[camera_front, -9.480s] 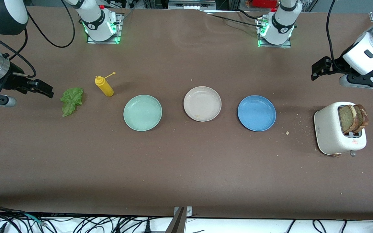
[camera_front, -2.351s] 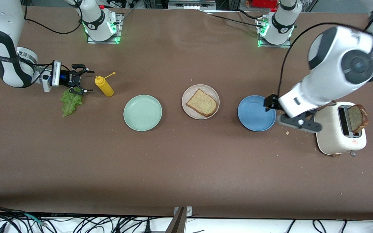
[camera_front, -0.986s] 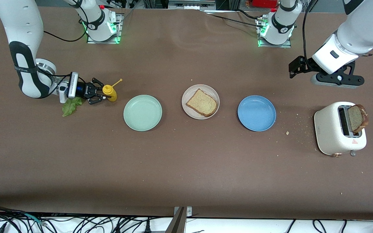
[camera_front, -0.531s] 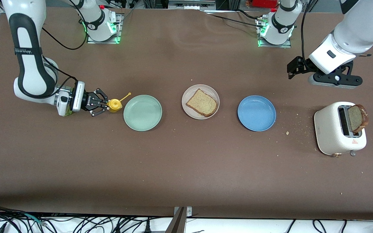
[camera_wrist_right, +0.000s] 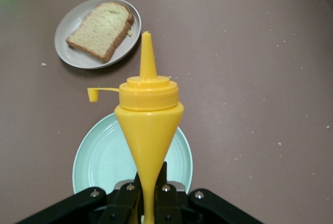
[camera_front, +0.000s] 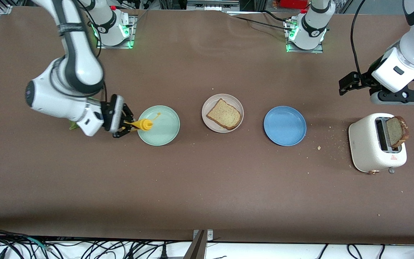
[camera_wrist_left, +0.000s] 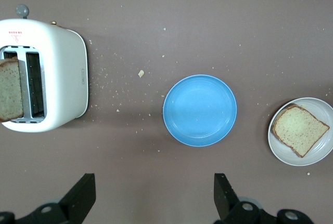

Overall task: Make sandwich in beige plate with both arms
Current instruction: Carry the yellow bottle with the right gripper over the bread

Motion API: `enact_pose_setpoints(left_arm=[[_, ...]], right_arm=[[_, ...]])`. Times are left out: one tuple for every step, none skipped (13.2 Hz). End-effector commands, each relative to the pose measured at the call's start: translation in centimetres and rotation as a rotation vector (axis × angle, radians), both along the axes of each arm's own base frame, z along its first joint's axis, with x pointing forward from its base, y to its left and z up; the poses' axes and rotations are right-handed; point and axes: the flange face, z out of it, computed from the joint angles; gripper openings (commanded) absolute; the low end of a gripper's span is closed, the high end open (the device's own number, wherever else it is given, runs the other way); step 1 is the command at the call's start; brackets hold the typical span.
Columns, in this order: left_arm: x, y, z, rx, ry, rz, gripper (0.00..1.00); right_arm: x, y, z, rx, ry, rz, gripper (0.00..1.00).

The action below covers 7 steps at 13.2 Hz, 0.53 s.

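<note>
The beige plate [camera_front: 212,124] [camera_wrist_left: 317,151] [camera_wrist_right: 73,55] sits mid-table with one bread slice [camera_front: 224,114] [camera_wrist_left: 300,129] [camera_wrist_right: 101,29] lying on it. A second slice [camera_front: 396,131] [camera_wrist_left: 10,89] stands in the white toaster [camera_front: 367,147] [camera_wrist_left: 62,73]. My right gripper [camera_front: 126,124] [camera_wrist_right: 148,193] is shut on a yellow squeeze bottle [camera_front: 143,125] [camera_wrist_right: 148,115]. It holds the bottle tipped sideways over the mint green plate [camera_front: 164,135] [camera_wrist_right: 104,161], nozzle toward the beige plate. Only a sliver of lettuce [camera_front: 72,126] shows beside the right arm. My left gripper [camera_front: 345,84] [camera_wrist_left: 153,198] hangs open and holds nothing, over bare table by the toaster.
A blue plate [camera_front: 285,126] [camera_wrist_left: 200,110] lies between the beige plate and the toaster. Crumbs are scattered on the brown table around the toaster. The bottle's cap [camera_wrist_right: 93,95] dangles open on its tether.
The right gripper closed on the yellow bottle beside the lettuce and carried it over the green plate's edge, tipping it sideways. The left arm drew slightly toward its end of the table.
</note>
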Motion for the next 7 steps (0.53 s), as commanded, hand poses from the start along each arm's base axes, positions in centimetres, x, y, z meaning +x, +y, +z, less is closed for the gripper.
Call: enact_pose_setpoints(left_arm=[[0.4, -0.6, 0.9, 0.016, -0.014, -0.009, 1.00], [0.4, -0.9, 0.9, 0.017, -0.016, -0.016, 1.00], [0.5, -1.0, 1.0, 0.017, -0.019, -0.016, 1.00], [0.4, -0.9, 1.1, 0.019, -0.019, -0.016, 1.00], [0.5, -0.7, 0.9, 0.017, -0.017, -0.014, 1.00], [0.5, -0.8, 0.9, 0.017, -0.016, -0.016, 1.00], [0.5, -1.1, 1.0, 0.017, -0.019, -0.019, 1.00]], right_arm=[[-0.8, 7.3, 3.3, -0.163, -0.050, -0.033, 0.00], [-1.6, 10.2, 3.7, -0.229, -0.067, -0.047, 0.00], [-2.8, 13.3, 3.8, -0.300, -0.084, -0.065, 0.00], [-3.8, 15.9, 3.8, -0.365, -0.110, -0.089, 0.00], [-4.9, 18.3, 3.2, -0.430, -0.139, -0.114, 0.00], [-6.3, 21.0, 2.2, -0.486, -0.167, -0.146, 0.00], [-7.2, 23.1, 0.7, -0.544, -0.198, -0.186, 0.00]])
